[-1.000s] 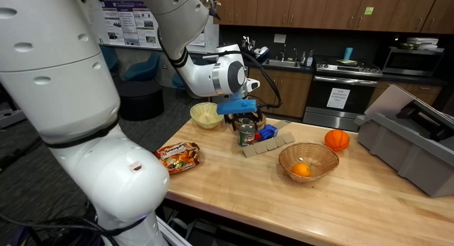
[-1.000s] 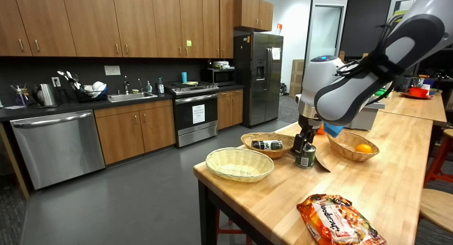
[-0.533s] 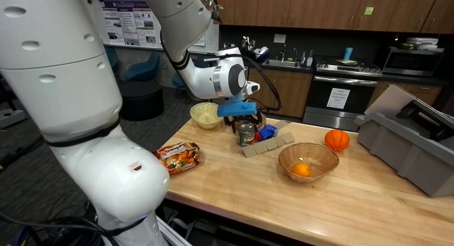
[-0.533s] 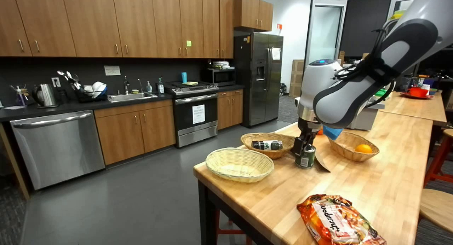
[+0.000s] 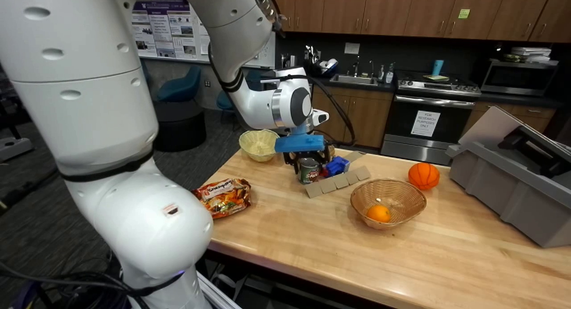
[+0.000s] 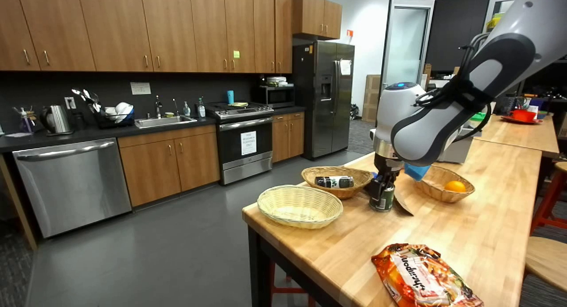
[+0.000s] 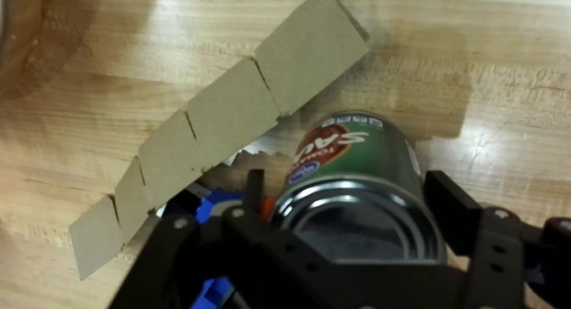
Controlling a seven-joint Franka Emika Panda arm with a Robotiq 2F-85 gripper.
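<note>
Around 4 o'clock in the wrist view, sauce can (image 7: 357,193) stands on the surface (image 7: 513,99); I've got my tool (image 7: 345,184) spread astride it, cardboard strip (image 7: 229,117) at its 10 o'clock.

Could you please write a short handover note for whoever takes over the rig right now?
Gripper: open around the can, with a gap showing on one side.
Things: the can stands upright on the table, beside the cardboard and a blue object.
Done: jaws placed either side of the can.
Left: grip apparently not yet closed; can not yet lifted.
</note>
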